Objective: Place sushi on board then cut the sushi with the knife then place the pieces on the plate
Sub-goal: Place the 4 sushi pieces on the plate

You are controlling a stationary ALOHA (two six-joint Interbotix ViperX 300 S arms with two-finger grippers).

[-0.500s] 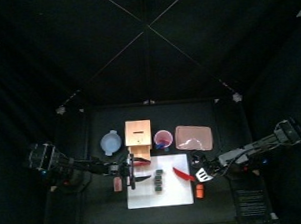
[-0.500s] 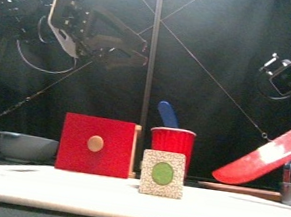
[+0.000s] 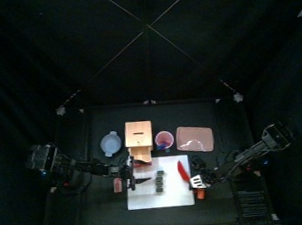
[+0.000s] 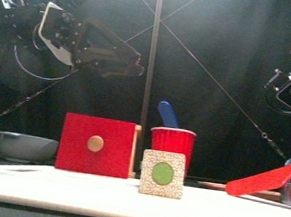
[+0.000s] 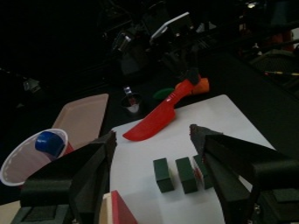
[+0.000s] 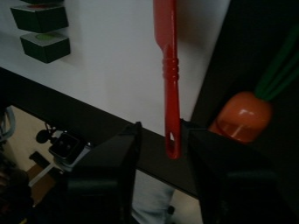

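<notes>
Left end effector (image 5: 152, 138) jaws apart over white board (image 5: 239, 122), dark green sushi pieces (image 5: 177, 173) between them. Right end effector (image 5: 191, 63) open around red knife (image 5: 158, 118); pink tray (image 5: 84, 112) beside board

Robot lab booth: black curtains (image 3: 55, 63) round small black table (image 3: 97, 215) w/ left arm (image 3: 73, 173) & right arm (image 3: 258, 150)

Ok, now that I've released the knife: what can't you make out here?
- Front view: the near sushi block hides any blocks behind it.
- Right tool: its open jaws around the red knife are cut off by the front view's right edge.
- Top view: too small to show whether the blade touches the white cutting board.
</notes>
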